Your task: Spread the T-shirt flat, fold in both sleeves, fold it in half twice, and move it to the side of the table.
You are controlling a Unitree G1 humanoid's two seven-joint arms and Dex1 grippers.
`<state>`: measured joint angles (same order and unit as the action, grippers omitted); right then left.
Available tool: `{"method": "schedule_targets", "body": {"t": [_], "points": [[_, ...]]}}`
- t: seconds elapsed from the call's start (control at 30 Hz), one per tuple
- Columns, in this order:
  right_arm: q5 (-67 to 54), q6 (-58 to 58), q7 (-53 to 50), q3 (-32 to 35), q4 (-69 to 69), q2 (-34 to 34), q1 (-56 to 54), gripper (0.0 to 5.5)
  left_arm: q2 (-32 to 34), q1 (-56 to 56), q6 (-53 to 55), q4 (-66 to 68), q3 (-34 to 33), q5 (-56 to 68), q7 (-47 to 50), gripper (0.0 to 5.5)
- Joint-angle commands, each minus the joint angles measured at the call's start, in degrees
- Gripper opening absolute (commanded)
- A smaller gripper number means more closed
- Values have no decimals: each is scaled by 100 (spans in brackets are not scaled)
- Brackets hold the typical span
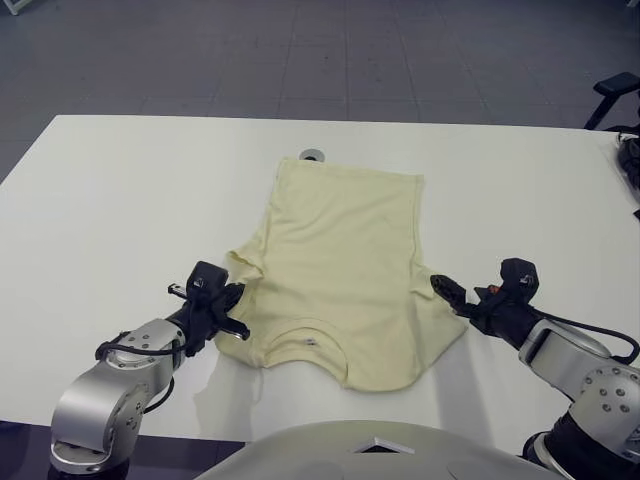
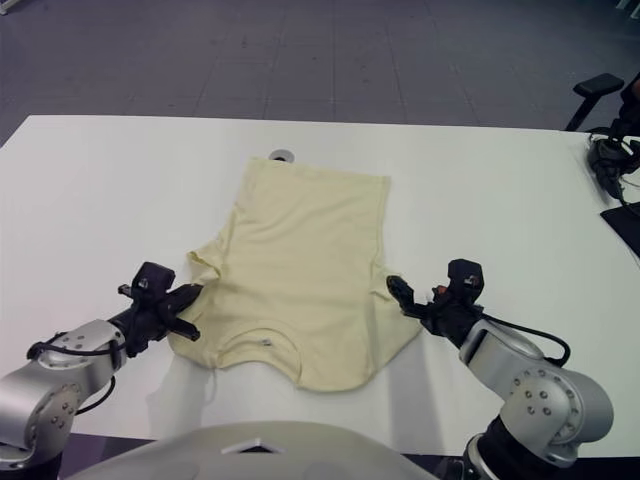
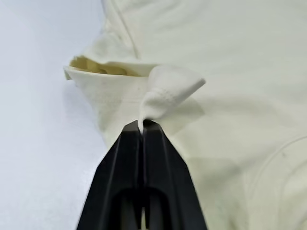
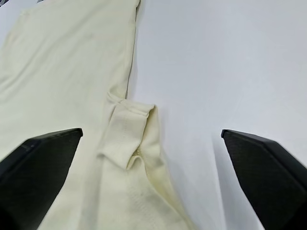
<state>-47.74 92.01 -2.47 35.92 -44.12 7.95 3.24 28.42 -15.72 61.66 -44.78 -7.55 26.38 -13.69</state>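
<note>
My left pincer (image 3: 143, 127) is clamped shut on a small peak of cloth pulled up from the left sleeve (image 3: 110, 91). My right pincer (image 1: 450, 292) stands wide apart, one finger on each side of the right sleeve (image 4: 132, 139), which lies bunched and holds nothing yet.

The pale yellow T-shirt (image 1: 340, 270) lies on the white table (image 1: 120, 200), around the middle and towards my edge. I take the step to be folding in the sleeves.

To do it well on the left, I should lift only enough to free the sleeve. Then I carry it inward over the chest and lay it down so the crease runs along the side seam. My grip is a thin pinch, so a hard pull could slip off or drag the whole body askew.

On the right, I should come down and close on the sleeve's hemmed edge, catching both layers, before I lift at all. That sleeve is rolled under itself, so it may need smoothing outward first or the fold will trap a lump.

The shirt's long axis runs away from me across the table. The collar (image 1: 305, 340) points at me and the bottom hem (image 1: 350, 172) lies at the far end, just beside a small round fitting (image 1: 313, 155) in the tabletop. The far end leans a little to my right, so the shirt is not quite square to the table edge
</note>
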Motion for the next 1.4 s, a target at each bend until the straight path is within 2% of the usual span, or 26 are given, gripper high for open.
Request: {"method": "schedule_targets", "body": {"t": [0.03,0.17,0.43,0.63,0.73,0.83,0.93,1.0,1.03,1.2,1.4], "points": [[-128,48,-94,1,-69,-12,47,540,-32,146,93,-343,-165,213,-78,2],[-196,47,-187,-27,-107,-101,79,540,150,324,95,-720,118,376,-304,2],[-246,47,-295,-78,36,-43,-142,540,284,686,-313,-36,1426,-300,-266,2],[-289,47,-366,-64,129,42,-337,540,-83,806,-351,118,1852,-406,-153,106],[-433,48,-480,143,111,-41,-320,540,-637,759,-109,-271,1199,272,-124,155],[-971,48,-702,339,-50,80,64,540,-1298,871,89,-661,-294,1405,210,206],[-1796,48,-948,380,-168,360,634,540,-1329,1044,127,-659,-1536,1724,741,255],[-2267,48,-1079,292,-129,660,968,540,-1340,1157,175,-594,-2093,1782,1151,288],[-2475,48,-1177,236,-105,817,1182,519,-1336,1242,201,-529,-2280,1820,1313,312],[-3357,-126,-1805,-92,18,1148,1846,436,-1264,1504,389,-346,-2402,1989,1650,399],[-4754,-1663,-3320,-1070,500,1946,2136,335,-1171,1644,457,-170,-2282,2068,1777,501]]}}
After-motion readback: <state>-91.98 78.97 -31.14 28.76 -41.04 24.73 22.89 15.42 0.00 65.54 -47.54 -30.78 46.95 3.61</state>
